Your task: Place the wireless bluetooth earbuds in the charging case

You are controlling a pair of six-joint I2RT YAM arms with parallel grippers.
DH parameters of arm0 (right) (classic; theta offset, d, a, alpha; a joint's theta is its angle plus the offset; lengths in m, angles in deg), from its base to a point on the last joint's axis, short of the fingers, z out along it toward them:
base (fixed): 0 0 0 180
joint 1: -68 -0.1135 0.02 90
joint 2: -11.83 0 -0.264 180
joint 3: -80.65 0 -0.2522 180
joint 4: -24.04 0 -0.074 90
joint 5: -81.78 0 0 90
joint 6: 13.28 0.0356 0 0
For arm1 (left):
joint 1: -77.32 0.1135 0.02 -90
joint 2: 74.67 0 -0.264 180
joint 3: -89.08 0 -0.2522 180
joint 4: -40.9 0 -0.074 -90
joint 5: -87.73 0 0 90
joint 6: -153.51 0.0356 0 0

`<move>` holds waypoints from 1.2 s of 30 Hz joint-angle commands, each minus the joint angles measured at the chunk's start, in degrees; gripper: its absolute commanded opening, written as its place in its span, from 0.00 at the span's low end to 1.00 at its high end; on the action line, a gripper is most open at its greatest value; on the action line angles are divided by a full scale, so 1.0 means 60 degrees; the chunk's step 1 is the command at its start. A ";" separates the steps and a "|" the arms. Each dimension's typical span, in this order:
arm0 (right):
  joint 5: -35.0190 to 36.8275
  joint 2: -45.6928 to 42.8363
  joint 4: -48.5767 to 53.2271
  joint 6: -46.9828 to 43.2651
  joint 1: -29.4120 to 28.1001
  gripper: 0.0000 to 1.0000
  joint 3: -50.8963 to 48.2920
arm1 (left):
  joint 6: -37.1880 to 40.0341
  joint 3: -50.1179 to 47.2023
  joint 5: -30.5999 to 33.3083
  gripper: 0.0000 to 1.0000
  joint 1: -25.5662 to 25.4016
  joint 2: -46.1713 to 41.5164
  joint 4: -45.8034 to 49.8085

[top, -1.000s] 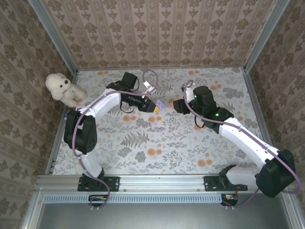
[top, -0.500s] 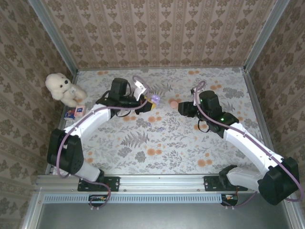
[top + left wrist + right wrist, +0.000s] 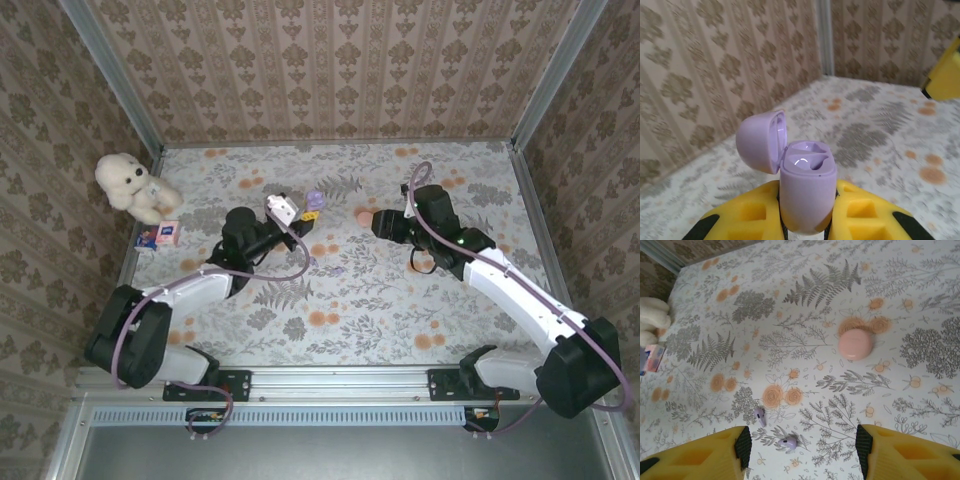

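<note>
Retreating left hand [image 3: 307, 205], gripping lilac case [image 3: 807, 185]

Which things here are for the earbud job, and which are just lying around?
For the job:
- open purple case, gripped by the left pincer
- two loose earbuds

Just lying about:
- teddy
- small box
- closed pink case, probably a spare
</note>
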 commanded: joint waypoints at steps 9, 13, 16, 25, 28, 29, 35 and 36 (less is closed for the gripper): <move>0.0515 0.1544 0.1389 0.1708 -0.0545 0.60 0.1030 | -0.0867 0.0010 0.2070 0.00 -0.0128 0.1463 -0.4458; 0.0857 0.2682 0.1855 0.2141 -0.1063 0.59 0.1491 | -0.0882 0.0231 0.2231 0.00 -0.0116 0.1549 -0.4452; 0.1093 0.3514 0.2187 0.2157 -0.1466 0.58 0.1942 | -0.1090 0.0346 0.2258 0.00 -0.0018 0.1583 -0.4454; 0.1444 0.5654 0.3457 0.0324 -0.2232 0.56 0.3774 | -0.1786 0.0363 0.2146 0.00 0.0256 0.1709 -0.4466; 0.1411 0.5985 0.3708 -0.0093 -0.2236 0.56 0.4027 | -0.1889 0.0294 0.2137 0.00 0.0343 0.1651 -0.4479; 0.1349 0.6075 0.3720 -0.0096 -0.2236 0.56 0.4054 | -0.1949 0.0281 0.2138 0.00 0.0375 0.1634 -0.4479; 0.1229 0.6466 0.3404 0.0348 -0.2360 0.56 0.3991 | -0.2131 0.0323 0.2051 0.00 0.0465 0.1562 -0.4477; 0.1256 0.6560 0.3383 0.0364 -0.2416 0.56 0.4033 | -0.2138 0.0324 0.2036 0.00 0.0465 0.1560 -0.4473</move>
